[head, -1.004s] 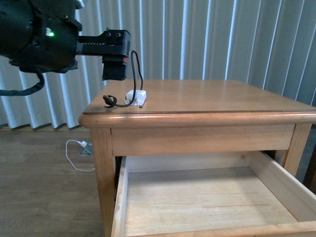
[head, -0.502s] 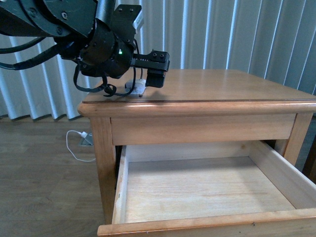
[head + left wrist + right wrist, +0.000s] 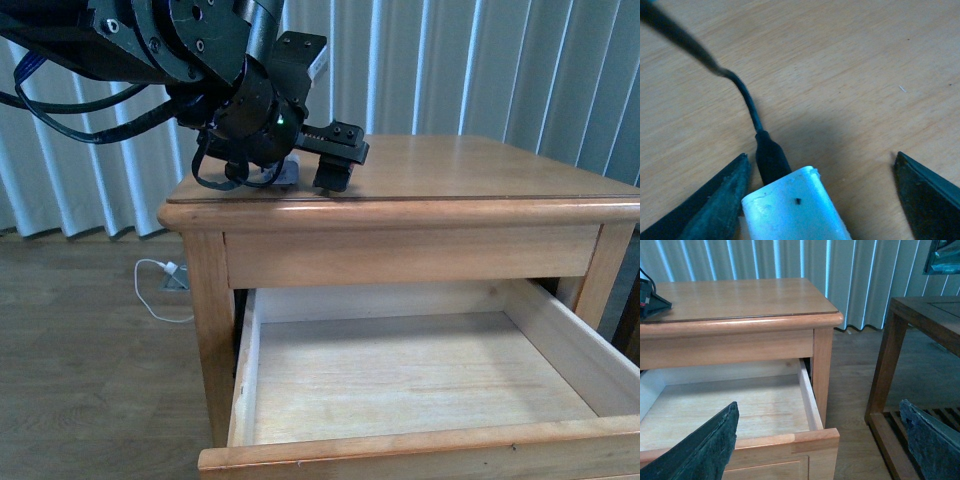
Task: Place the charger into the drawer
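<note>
Spread wide, my left gripper (image 3: 819,162) is down at the table (image 3: 450,170) top with the charger (image 3: 800,205) sitting between its two jaws, not yet pinched. One finger (image 3: 725,195) stands just beside the white block, while the other is off to the far side with bare wood between it and the plug. The black cable (image 3: 752,107) leaves the block's end and curls away across the wood.

A second ago this arm hung above the near left corner of the table, with the charger in plain sight below it. Since then it has swung in and dropped, so in the front view my arm now covers most of the charger. I judge the approach is done and the grasp is what comes next: close on the block, taking care the stiff cable does not lever it askew.

The charger lies flat on the table top, near that front left corner. The drawer (image 3: 420,445) below is pulled well out, its pale floor showing, ready to receive it. My right gripper (image 3: 818,406) is spread apart too, holding nothing, facing the drawer's right side.
</note>
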Action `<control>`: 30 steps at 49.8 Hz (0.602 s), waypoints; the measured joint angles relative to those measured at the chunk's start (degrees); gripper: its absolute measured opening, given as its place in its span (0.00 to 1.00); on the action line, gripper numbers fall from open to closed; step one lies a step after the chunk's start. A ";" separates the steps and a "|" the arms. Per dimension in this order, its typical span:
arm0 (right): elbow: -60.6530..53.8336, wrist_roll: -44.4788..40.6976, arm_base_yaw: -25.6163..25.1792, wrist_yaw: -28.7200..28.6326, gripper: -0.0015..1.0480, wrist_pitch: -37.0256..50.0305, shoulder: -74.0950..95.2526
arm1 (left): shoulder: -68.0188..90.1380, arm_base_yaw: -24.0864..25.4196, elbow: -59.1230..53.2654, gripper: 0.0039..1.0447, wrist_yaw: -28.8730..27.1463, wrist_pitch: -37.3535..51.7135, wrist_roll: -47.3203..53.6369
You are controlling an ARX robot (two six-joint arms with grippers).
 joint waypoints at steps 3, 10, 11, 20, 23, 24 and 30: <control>0.00 0.00 0.00 0.00 0.92 0.00 0.00 | -0.22 0.00 -0.57 0.72 0.04 0.37 0.37; 0.00 0.02 0.00 0.00 0.92 0.00 0.00 | -1.51 0.00 -2.82 0.51 0.74 1.42 0.83; 0.00 0.02 0.00 0.00 0.92 0.00 0.00 | -1.79 0.04 -3.19 0.49 0.81 1.66 0.83; 0.00 0.02 0.00 0.00 0.92 0.00 0.00 | -5.25 0.68 -8.33 0.47 2.32 4.26 0.74; 0.00 0.00 0.00 0.00 0.92 0.00 0.00 | -6.71 0.76 -10.49 0.46 3.17 5.25 0.55; 0.00 0.00 0.00 0.00 0.92 0.00 0.00 | -7.08 0.79 -10.93 0.46 3.37 5.49 0.52; 0.00 0.00 0.00 -0.02 0.92 0.00 0.00 | -11.21 0.76 -16.00 0.46 5.75 8.28 -0.39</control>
